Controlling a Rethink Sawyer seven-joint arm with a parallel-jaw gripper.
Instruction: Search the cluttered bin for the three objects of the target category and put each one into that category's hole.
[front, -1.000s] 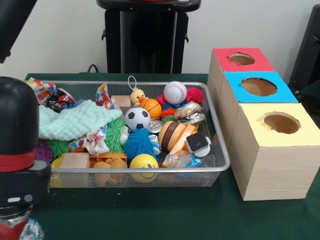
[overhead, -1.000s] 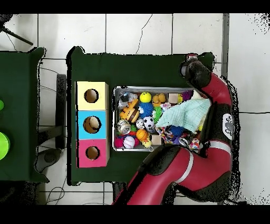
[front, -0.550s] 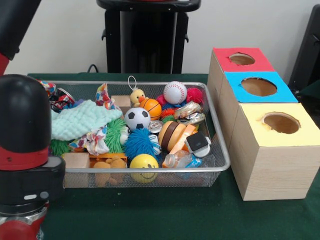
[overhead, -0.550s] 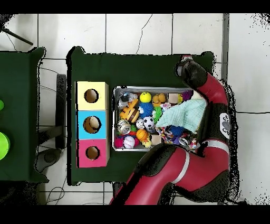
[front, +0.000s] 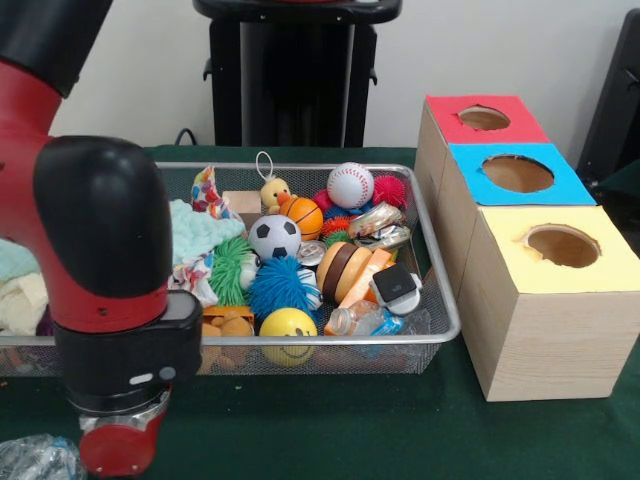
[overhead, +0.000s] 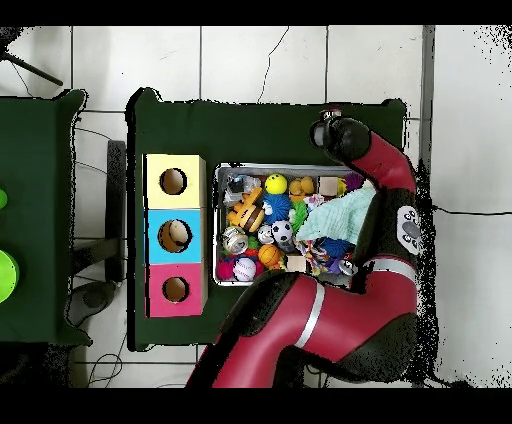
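Arm (front: 110, 300): red and black, filling the 8 o'clock part of the front view; its wrist end hangs over the green table (front: 330, 430) just in front of the bin. The tool end is cut off at the lower edge, so whether it is open or closed cannot be told. A crumpled clear wrapper (front: 35, 462) lies on the cloth at 8 o'clock, beside the wrist.

Bin (front: 440, 330): wire-mesh tray, long axis left to right across the front view, crowded with toys.
- Yellow smiley ball (front: 288, 326), near rim, at about 6 o'clock within the bin.
- Blue spiky ball (front: 280, 284), just behind it.
- Green spiky ball (front: 232, 268), touching the blue one at 9 o'clock.
- Soccer ball (front: 274, 238), mid-bin.
- Small basketball (front: 304, 216) and yellow duck (front: 274, 192), behind the soccer ball.
- Baseball (front: 350, 185), far side, at 1 o'clock.
- Mint knitted cloth (front: 195, 228), partly hidden by the arm.

Boxes at 3 o'clock of the bin, in a row running near to far, each with a round hole facing up: yellow box (front: 550, 300), blue box (front: 515, 178), red box (front: 482, 122). In the overhead view something, possibly a ball, shows inside the blue box's hole (overhead: 175, 236).
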